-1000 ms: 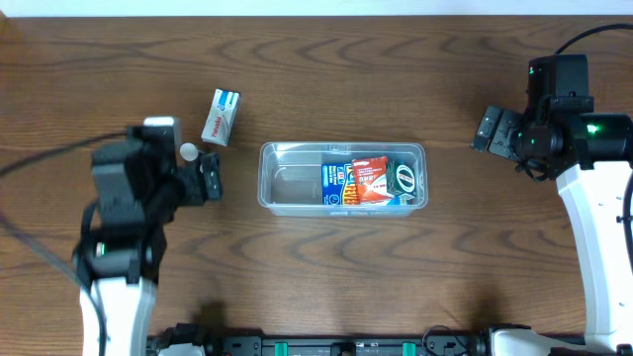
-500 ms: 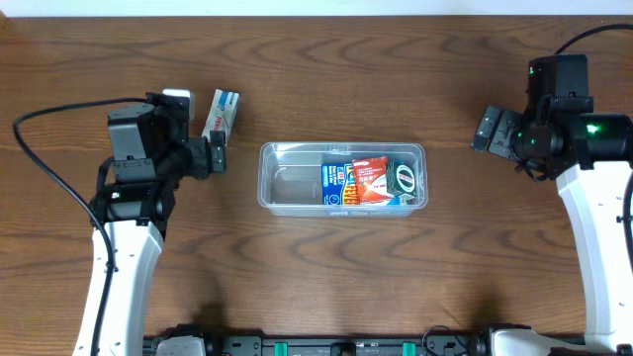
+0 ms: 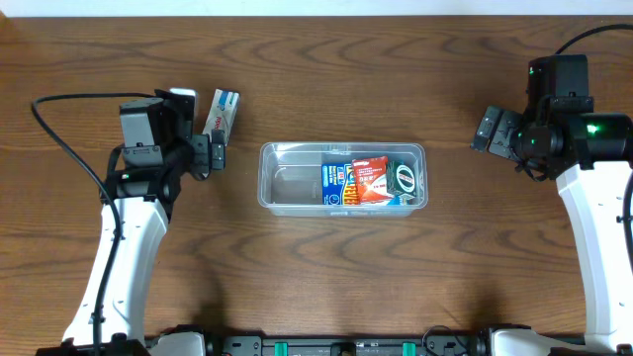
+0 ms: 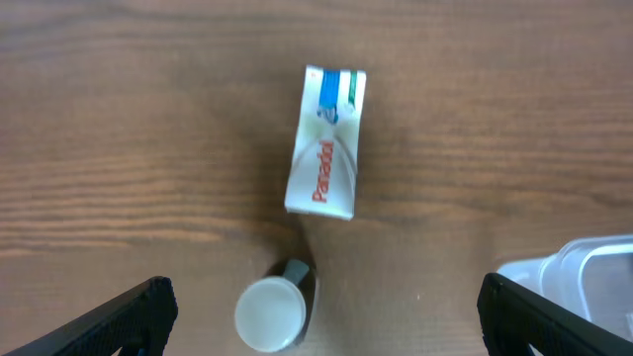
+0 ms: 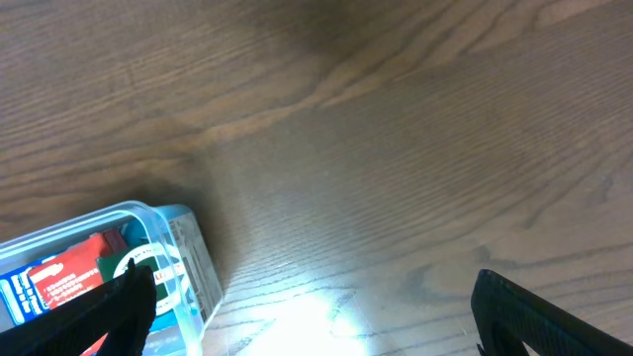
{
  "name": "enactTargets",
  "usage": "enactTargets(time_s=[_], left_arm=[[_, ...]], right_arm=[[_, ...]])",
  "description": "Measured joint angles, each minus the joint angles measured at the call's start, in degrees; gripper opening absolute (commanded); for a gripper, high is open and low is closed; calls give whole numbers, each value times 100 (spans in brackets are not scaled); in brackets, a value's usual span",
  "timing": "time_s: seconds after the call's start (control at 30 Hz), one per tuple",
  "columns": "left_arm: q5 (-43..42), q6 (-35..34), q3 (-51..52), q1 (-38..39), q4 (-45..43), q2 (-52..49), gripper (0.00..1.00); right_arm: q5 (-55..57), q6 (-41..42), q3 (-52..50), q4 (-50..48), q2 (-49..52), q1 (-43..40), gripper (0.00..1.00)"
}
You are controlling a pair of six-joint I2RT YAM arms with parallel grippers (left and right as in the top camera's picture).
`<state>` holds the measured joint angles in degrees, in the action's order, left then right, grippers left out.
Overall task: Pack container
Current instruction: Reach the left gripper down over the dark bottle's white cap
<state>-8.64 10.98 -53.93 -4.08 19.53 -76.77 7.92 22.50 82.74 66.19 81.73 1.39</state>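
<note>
The clear plastic container [image 3: 297, 180] sits mid-table with several small colourful boxes [image 3: 371, 181] packed in its right half. Its corner shows in the left wrist view [image 4: 593, 277] and its end in the right wrist view [image 5: 173, 262]. A white Panadol box [image 3: 222, 116] lies flat to its upper left, also in the left wrist view [image 4: 326, 143]. A small white-capped bottle [image 4: 272, 311] stands just below that box. My left gripper [image 4: 321, 326] is open, hovering over the bottle and box. My right gripper [image 5: 307, 307] is open and empty, right of the container.
The table is dark wood. My left arm's black cable [image 3: 69, 148] loops over the left side. The right arm [image 3: 584, 198] stands along the right edge.
My left arm has moved up the table towards the Panadol box and bottle. The right arm and the container have not moved.
</note>
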Motion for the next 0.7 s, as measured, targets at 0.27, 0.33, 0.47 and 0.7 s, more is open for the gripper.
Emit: enactTargets(time_s=[0.27, 0.33, 0.47, 0.7], left_arm=[[317, -201, 0, 0, 505, -85, 95], [372, -232, 0, 0, 564, -157, 94], [450, -269, 0, 0, 570, -407, 93], [461, -350, 0, 0, 457, -837, 78]], right_arm=[[0, 2, 0, 0, 0, 0, 99], [0, 0, 0, 0, 0, 0, 99], [0, 0, 0, 0, 0, 0, 99], [0, 0, 0, 0, 0, 0, 99]])
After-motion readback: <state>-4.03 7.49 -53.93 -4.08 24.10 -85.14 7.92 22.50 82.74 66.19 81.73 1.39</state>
